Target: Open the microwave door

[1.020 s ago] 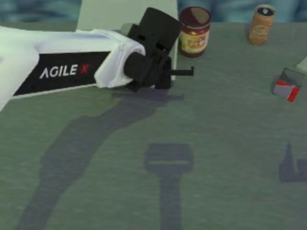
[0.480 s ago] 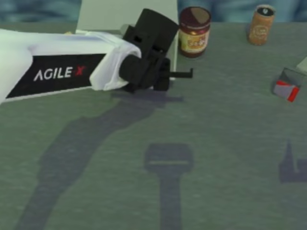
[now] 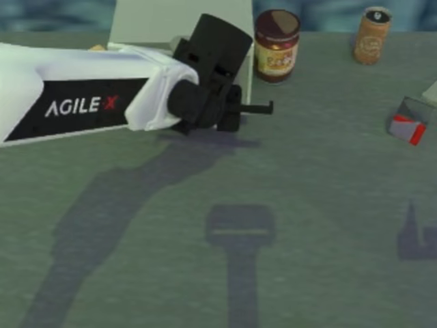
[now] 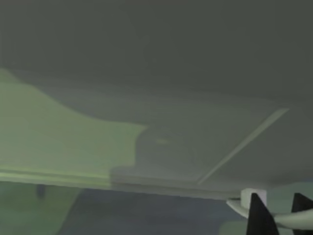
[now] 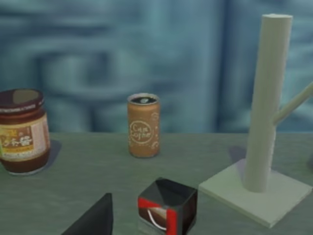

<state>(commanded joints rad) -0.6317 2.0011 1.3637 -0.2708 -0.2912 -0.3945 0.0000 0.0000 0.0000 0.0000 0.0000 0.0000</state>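
Observation:
The light grey-white microwave (image 3: 171,20) stands at the table's back, left of centre. My left arm reaches across its front from the left. The left gripper (image 3: 239,108) sits at the front's right side, low down. In the left wrist view the microwave door (image 4: 195,73) fills the picture from very close. Its white handle (image 4: 252,196) runs between my two dark fingertips (image 4: 259,223), and the left gripper (image 4: 279,220) is shut on it. My right gripper is out of the top view. Only one dark finger (image 5: 98,218) of it shows, far off centre, with nothing held.
A brown jar (image 3: 276,44) stands just right of the microwave, close to the left gripper. A tan can (image 3: 372,34) is at the back right. A red-and-black box (image 3: 407,124) lies at the right edge. A white stand (image 5: 266,107) rises beside it.
My left arm has slid a little to the left and towards the front, and the gripper on the handle has gone with it. Nothing else has moved.

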